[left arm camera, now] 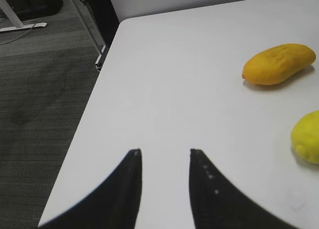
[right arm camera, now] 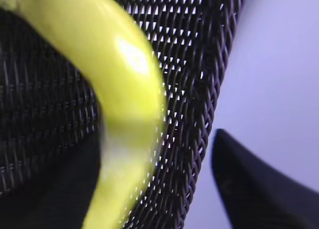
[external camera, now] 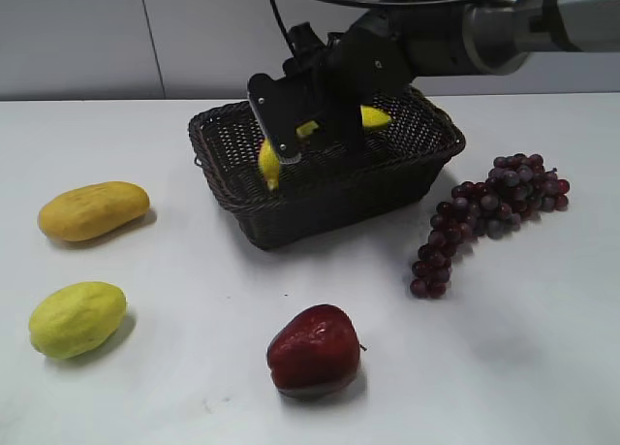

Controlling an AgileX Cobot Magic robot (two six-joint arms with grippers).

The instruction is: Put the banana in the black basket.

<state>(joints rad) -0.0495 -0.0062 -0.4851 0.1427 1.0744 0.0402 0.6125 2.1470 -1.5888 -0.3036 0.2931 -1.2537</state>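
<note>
Exterior view showed the right gripper [external camera: 291,135] low over the dark woven wicker basket [external camera: 407,174], with the long bright-yellow banana [external camera: 269,164] inside the basket beneath it. That gripper was open, not clasping the banana. The left gripper [left arm camera: 164,161] hung spread and empty, well left of the basket, above the white surface [left arm camera: 174,89].

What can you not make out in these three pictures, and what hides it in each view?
1. Exterior view: the middle of the banana is covered by the right gripper.
2. Right wrist view: the banana is blurred and cut off by the edges; only part of the black basket shows.
3. Left wrist view: the yellow-green fruit is cut off at the right edge.
</note>
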